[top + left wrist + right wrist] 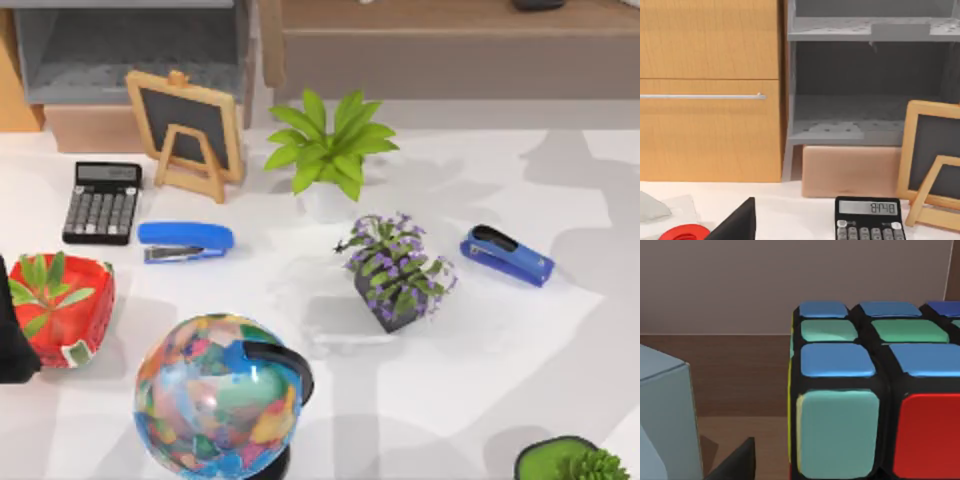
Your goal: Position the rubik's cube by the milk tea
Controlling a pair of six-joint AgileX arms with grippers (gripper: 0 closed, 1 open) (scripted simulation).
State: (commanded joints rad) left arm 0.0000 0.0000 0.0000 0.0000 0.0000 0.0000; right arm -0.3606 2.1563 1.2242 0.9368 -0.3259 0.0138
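Note:
The rubik's cube (875, 405) looms very close in the right wrist view, with blue, teal and red tiles, resting on a brown wooden surface before a plain wall. My right gripper (800, 477) is right up against it and open; one dark fingertip (735, 465) stands a little apart from the cube's near edge. A pale blue-grey boxy thing (665, 415) stands beside the cube; I cannot tell whether it is the milk tea. My left arm (8, 340) is parked at the table's left edge, its fingertip (737, 222) off to one side and holding nothing.
On the table lie a calculator (102, 202), two blue staplers (186, 241) (507, 255), a small chalkboard (187, 130), a green plant (328, 145), a purple-flowered plant (397, 270), a globe (220, 395) and a red pot (62, 310). A wooden shelf (450, 40) runs behind.

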